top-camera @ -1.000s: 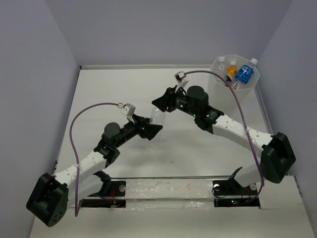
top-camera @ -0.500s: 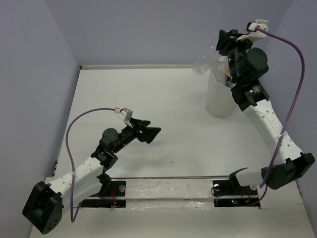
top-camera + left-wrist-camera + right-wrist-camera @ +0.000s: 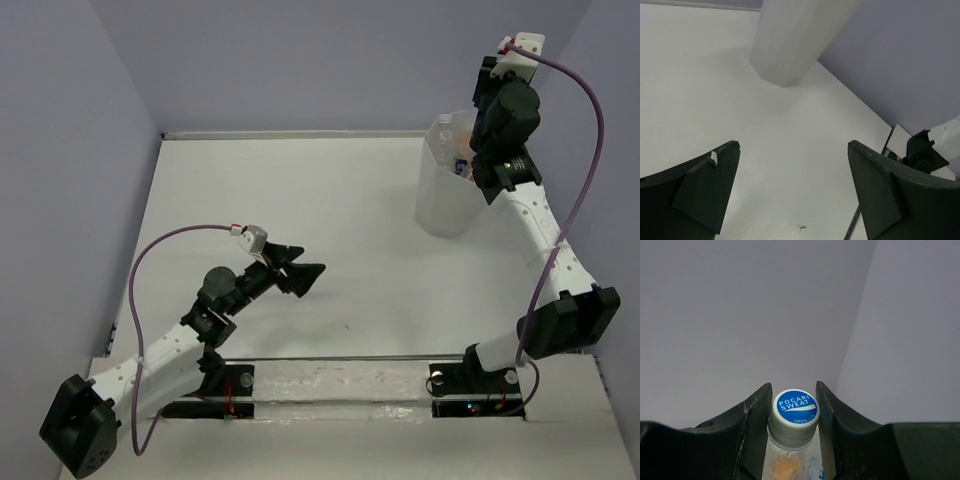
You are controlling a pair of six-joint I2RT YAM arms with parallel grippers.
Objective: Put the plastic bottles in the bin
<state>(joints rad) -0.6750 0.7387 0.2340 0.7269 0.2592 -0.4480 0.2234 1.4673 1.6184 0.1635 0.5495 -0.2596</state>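
Bin (image 3: 440,205): upright at the far right of the table (image 3: 320,190); white, translucent, with an angular rim. In the left wrist view its wall (image 3: 790,40) runs out of the top of the picture.
Right gripper (image 3: 793,393): fingers clamped on either side of a bottle's neck. In the top view the right arm (image 3: 530,215) reaches up from the bin's near right, its wrist raised over the bin's far right rim.
Bottle (image 3: 790,460): clear, gripped just under its cap (image 3: 795,407) (white, with a blue disc reading POCARI SWEAT). The cap points back toward the wrist, away from the grey wall (image 3: 740,315). Something orange and a bit of blue show on the body. The arm hides it in the top view, so I cannot tell whether it is above the bin's mouth or partly inside it.
Inside the bin: a few coloured bits show at the rim beside the right arm, too small to name.
Left gripper (image 3: 300,268): well apart from the bin, on its near left and aimed toward it. Its fingers (image 3: 705,185) are spread wide with nothing between them.
Speck (image 3: 801,227): small dark mark on the table, well apart from the bin and near the left gripper.
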